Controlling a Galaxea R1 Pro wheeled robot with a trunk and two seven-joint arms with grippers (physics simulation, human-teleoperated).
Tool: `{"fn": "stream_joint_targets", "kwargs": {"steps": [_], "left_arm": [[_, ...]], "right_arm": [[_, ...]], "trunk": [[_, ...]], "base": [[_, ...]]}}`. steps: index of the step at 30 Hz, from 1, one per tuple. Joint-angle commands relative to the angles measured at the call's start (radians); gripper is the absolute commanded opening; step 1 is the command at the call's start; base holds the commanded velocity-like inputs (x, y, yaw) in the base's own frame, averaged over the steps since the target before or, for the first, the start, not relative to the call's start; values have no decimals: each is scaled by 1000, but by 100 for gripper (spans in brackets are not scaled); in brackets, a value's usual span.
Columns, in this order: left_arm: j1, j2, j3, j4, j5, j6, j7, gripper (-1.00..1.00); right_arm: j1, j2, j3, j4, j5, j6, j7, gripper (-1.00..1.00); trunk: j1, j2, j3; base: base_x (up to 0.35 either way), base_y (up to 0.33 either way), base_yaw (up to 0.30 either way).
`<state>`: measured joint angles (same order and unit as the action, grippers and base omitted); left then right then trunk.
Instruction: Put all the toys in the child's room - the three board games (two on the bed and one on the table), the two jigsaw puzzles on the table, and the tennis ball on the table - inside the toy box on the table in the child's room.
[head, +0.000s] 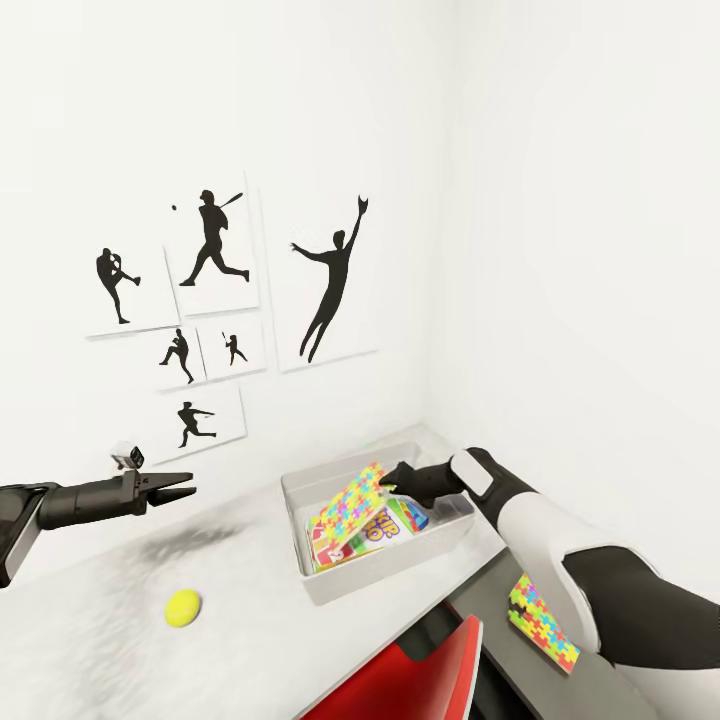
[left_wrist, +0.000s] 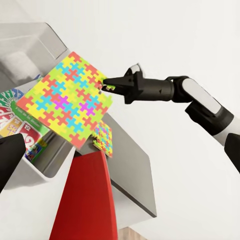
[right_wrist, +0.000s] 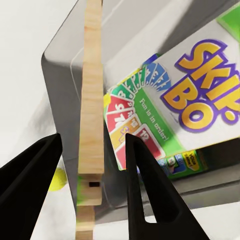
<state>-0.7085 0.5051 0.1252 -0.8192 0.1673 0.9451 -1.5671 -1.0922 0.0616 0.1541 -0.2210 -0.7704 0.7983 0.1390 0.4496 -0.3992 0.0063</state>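
A jigsaw puzzle (head: 350, 503) leans tilted over the light-grey toy box (head: 440, 540), its lower edge down inside the box. My right gripper (head: 388, 480) is open around its upper corner. In the right wrist view, gaps show between the puzzle's wooden edge (right_wrist: 93, 100) and both fingers. A printed board game (right_wrist: 190, 105) lies flat in the box. The other jigsaw puzzle (head: 543, 621) lies on the lower dark-grey section of the table. The tennis ball (head: 183, 606) rests on the white table (head: 90, 640). My left gripper (head: 188, 487) hovers open and empty above the table, left of the box.
A red chair (head: 410, 675) stands against the table's front edge below the box. Black silhouette pictures (head: 215, 245) hang on the white wall behind the table. The box sits in the room's corner, close to both walls.
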Motion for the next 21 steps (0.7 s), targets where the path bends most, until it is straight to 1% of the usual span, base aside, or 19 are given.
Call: {"fn": "stream_joint_targets", "kwargs": {"steps": [1,13,18,21], "left_arm": [[0,0,-1,0,0,11,-4,100],[0,0,-1,0,0,11,-4,100],[0,0,-1,0,0,11,-4,100],[0,0,-1,0,0,11,-4,100]], "right_arm": [[0,1,5,0,7,0,9,-100],[18,3,5,0,8,-4,10,-100],[19,3,5,0,8,-31,13,-100],[19,2,6,0,8,-35,38,-100]], "trunk": [[0,-1,0],[0,-1,0],[0,-1,0],[0,-1,0]], "base": [[0,0,0],[0,0,0],[0,0,0],[0,0,0]]}}
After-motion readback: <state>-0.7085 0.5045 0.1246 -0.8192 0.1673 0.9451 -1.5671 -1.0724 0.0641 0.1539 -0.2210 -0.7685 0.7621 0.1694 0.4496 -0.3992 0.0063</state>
